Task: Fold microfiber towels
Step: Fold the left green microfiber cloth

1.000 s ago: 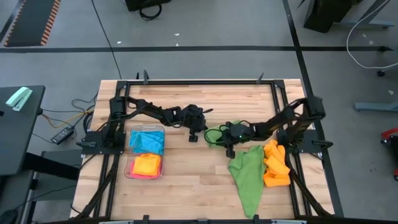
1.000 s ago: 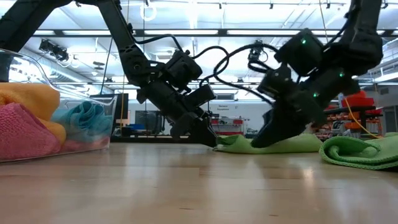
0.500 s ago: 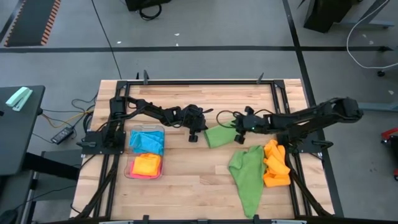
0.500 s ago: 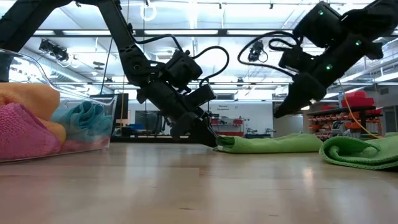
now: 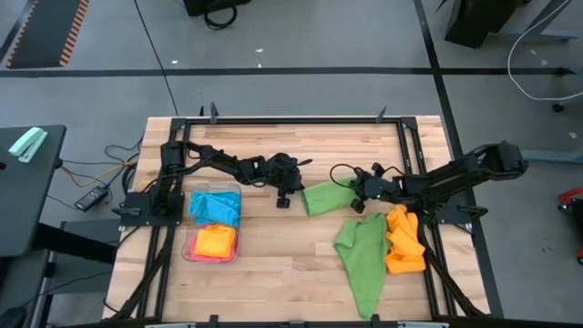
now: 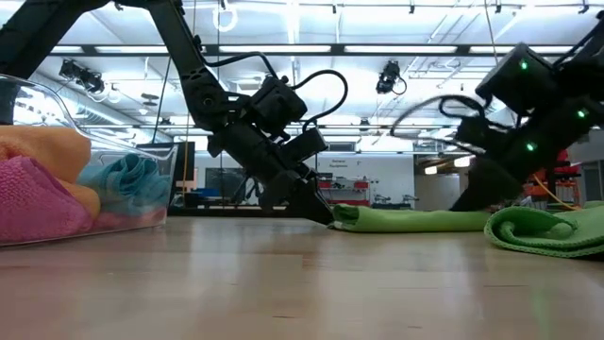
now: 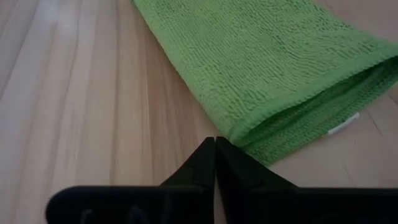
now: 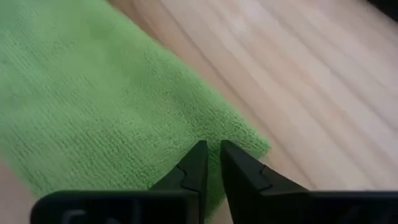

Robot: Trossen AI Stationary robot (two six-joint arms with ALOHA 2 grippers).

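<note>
A folded green towel [image 5: 326,197] lies flat on the wooden table [image 5: 273,273], near its middle, between the two grippers. The left gripper [image 5: 283,200] sits at the towel's left end, its fingers pressed together with nothing between them, tips just beside the folded edge. The right gripper [image 5: 358,204] is low over the towel's right end, fingers a narrow gap apart, gripping the cloth. Another green towel [image 5: 363,255] and an orange towel [image 5: 404,240] lie crumpled beside it. A clear tray [image 5: 187,228] holds blue, orange and pink towels.
</note>
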